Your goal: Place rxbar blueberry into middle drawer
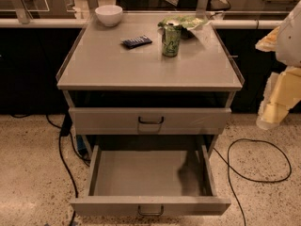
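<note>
While the gripper [274, 111] hangs right of the table [141, 74], fully open, rxbar blueberry [137, 42] lies flat between bowl [108, 14] and can [171, 41], long axis left-right.

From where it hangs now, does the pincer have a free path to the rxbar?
Probably yes: the pincer hangs right of the cabinet, and the rxbar lies flat, apart from the can and bowl.

A grey table [117, 65] stands on a speckled floor [28, 173]. Black cables [228, 173] lie on the floor. Behind is a dark wall [28, 69]. The claw [277, 102] hangs at the right edge.
</note>
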